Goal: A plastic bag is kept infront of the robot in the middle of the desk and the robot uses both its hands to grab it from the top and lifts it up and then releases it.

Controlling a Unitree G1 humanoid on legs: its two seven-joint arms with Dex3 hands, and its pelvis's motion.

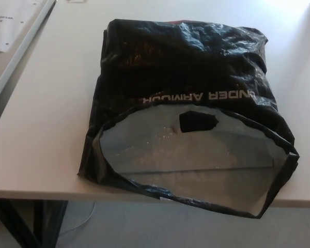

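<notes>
One black plastic bag (186, 67), centre of frame, lying on one pale desk (46, 129); its mouth gapes toward the lower edge, overhanging the desk's front. One handle cut-out (198, 122). One paper sheet (8, 23), upper left. Robot hands: neither visible, state unknown.

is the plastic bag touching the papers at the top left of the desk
Apart. The head view shows bare desk between the plastic bag and the papers. Neither robot hand is in view.
</notes>
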